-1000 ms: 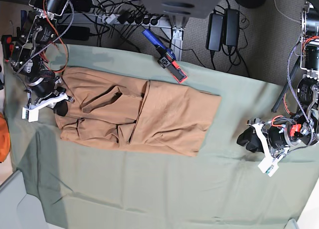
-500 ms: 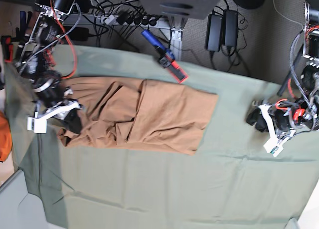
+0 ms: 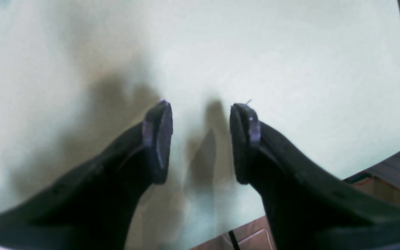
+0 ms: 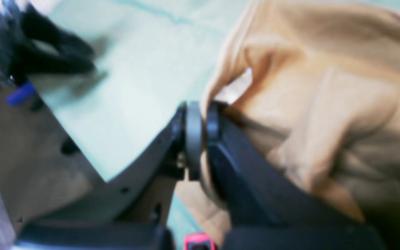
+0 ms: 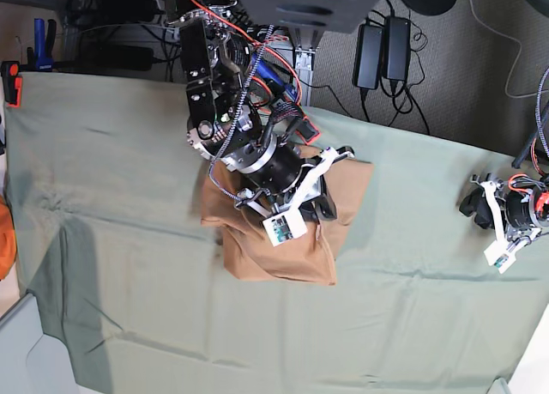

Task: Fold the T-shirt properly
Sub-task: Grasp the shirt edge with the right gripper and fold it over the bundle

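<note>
The T-shirt [image 5: 274,239], tan, lies bunched near mid-cloth on the green sheet [image 5: 129,265]. The right gripper [image 4: 200,119] is pressed together on a fabric edge w/ the arm over the shirt. The left gripper [image 3: 200,139] has its jaws spread, nothing between, hovering over bare sheet well apart from the shirt. Judgement: a cross-fold is under way; to do it well, lay the pinched edge flush w/ the far hem, lower before letting go, w/o dragging layers beneath. No containers in view.
</note>
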Robot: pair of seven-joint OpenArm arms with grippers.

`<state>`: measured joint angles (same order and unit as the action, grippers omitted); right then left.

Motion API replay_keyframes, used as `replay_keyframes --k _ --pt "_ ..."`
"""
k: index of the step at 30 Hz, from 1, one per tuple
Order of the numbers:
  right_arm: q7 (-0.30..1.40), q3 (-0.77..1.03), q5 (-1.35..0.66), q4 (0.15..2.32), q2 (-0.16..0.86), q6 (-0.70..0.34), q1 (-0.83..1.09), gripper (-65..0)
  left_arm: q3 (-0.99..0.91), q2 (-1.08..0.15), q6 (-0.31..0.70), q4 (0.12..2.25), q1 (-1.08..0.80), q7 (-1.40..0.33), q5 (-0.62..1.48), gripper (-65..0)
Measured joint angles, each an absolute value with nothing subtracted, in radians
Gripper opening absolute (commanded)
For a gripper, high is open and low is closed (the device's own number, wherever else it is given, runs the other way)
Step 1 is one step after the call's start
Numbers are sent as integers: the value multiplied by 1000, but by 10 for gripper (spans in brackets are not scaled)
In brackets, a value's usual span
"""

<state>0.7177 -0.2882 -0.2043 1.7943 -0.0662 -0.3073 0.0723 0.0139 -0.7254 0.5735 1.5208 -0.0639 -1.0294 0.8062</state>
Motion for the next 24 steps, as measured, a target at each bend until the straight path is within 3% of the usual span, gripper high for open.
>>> replay_keyframes --k 9,10,12,14,18,24 --pt "719 -331 -201 1741 -67 -307 75 -650 14 -726 574 1521 -64 -1036 821 -347" --pt "719 -331 -201 1741 -68 -307 74 -597 14 -726 574 1521 -64 -1036 821 -347" --pt "719 -340 -214 1741 -72 -307 74 -418 14 -726 574 1521 -64 -1036 821 -347" --pt "719 -360 -222 1741 -73 -307 74 -323 14 -726 574 1521 -64 -1036 821 -347" --pt "720 -402 -227 1765 -75 -307 74 -321 14 -726 574 1521 -64 -1036 821 -347" --pt "720 -389 -160 1976 -78 -307 71 -323 -2 -725 578 1521 -65 -1040 824 -347"
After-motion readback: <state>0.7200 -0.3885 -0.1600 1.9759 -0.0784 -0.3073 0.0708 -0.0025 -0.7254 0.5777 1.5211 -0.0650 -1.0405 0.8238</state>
